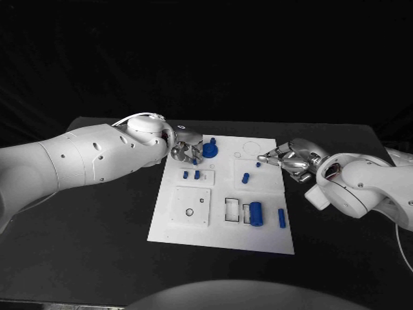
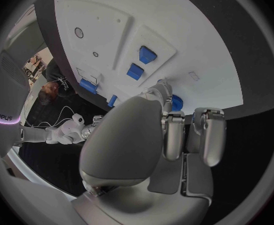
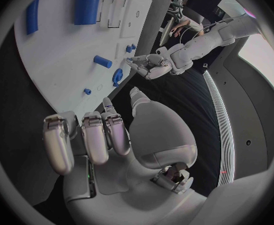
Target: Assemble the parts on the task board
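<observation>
The round blue part stands at the far left corner of the task board, and the left hand is right against it; in the left wrist view the fingertips curl down near the blue part at the board's edge, and the hand appears to pinch a small blue peg in front of it, though the contact itself is partly hidden. Judged step: setting the small blue peg down on the board, beside the round part. To do it well, keep the peg upright, lower it straight down along its axis, and release only once it sits steady; any side load risks tipping it or shifting the board. Just nearer on the board, two small blue pegs stand side by side, close enough to the left hand that its fingers should stay tucked in. A short blue peg lies mid-board, a large blue cylinder rests beside a rectangular slot, and a slim blue bar lies near the right edge. The right hand hovers over the board's far right corner, fingers loosely curled together with nothing visibly in them; a small blue stud sits just beside it. It could steady the board's edge.
</observation>
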`<act>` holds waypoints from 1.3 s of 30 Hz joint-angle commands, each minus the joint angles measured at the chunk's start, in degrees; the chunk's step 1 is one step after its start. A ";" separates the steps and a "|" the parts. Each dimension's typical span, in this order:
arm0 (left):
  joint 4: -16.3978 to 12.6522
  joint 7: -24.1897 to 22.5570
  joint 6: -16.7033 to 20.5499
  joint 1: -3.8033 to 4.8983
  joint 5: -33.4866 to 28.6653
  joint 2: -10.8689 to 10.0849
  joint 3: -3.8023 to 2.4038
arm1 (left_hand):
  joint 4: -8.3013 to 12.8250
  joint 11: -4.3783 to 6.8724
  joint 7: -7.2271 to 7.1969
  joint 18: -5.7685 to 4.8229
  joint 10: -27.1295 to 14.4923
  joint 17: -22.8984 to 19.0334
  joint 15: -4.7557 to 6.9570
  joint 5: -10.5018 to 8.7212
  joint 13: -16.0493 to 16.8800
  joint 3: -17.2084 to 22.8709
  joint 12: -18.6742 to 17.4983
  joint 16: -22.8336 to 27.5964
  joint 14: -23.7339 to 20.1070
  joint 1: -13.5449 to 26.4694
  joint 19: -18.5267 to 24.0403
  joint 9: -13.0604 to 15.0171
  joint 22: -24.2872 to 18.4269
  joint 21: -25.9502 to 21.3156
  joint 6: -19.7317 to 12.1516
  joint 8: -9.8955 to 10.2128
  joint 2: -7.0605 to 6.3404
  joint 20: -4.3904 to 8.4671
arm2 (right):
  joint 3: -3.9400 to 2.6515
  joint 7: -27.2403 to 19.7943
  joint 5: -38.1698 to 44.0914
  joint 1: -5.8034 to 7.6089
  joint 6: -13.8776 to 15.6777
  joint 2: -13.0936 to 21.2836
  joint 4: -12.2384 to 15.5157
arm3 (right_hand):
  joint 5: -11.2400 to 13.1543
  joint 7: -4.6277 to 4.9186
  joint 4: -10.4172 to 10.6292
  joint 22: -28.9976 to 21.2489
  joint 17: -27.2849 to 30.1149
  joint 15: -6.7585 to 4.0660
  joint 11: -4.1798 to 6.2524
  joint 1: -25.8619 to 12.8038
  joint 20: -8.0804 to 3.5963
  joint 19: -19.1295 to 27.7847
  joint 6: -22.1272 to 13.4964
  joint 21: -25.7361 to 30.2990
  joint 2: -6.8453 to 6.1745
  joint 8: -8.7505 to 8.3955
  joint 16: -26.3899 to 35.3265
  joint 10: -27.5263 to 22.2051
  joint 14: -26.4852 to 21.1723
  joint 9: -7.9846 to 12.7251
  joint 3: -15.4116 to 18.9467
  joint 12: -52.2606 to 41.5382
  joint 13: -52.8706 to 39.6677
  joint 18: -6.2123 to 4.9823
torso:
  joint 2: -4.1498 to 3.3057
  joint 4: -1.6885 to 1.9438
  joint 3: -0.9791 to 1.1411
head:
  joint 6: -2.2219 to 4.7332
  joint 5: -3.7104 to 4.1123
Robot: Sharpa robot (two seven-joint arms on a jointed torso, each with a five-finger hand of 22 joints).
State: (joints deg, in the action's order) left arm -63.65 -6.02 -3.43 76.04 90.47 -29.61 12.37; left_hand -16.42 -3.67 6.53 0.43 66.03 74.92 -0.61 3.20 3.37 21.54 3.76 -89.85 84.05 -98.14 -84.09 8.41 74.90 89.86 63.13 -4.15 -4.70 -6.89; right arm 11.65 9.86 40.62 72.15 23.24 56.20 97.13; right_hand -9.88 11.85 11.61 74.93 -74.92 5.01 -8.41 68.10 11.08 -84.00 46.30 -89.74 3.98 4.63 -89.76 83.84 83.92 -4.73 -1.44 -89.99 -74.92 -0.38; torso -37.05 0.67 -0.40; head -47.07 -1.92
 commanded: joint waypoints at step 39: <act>-0.26 2.17 4.39 -0.48 0.26 -0.58 0.23 | 0.05 -2.93 -1.85 -0.43 -7.97 15.08 -2.43 -0.28 0.14 -7.45 -0.26 -0.15 5.95 8.36 -5.91 -3.92 15.10 0.14 -12.29 0.31 -5.06 -1.97 | 0.01 -0.01 0.12 -0.04 -1.26 0.00 0.08 | -0.15 1.01 -0.07 15.07 -15.08 0.34 -0.36 0.15 0.46 -6.00 0.39 -0.26 0.60 0.32 -0.24 6.16 6.08 -0.10 0.23 -0.01 -15.08 0.38 | 0.03 0.04 0.02 | 0.24 -0.03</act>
State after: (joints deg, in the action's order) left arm -63.69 -4.90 -1.77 75.56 90.64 -30.17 12.62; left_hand -16.42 -6.62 4.69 0.43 58.32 74.93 -2.88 3.20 3.49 14.30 3.76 -89.85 84.03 -89.46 -83.98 4.53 74.90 89.86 51.05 -3.75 -10.04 -8.43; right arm 11.65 9.91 40.62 72.15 22.91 56.21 97.16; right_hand -9.88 11.85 11.61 74.91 -74.90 5.01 -8.41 68.10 11.08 -84.00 46.30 -89.74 3.98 4.63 -89.76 83.84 83.92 -4.76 -1.44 -89.99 -74.92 -0.39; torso -37.03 0.71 -0.40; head -46.87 -1.94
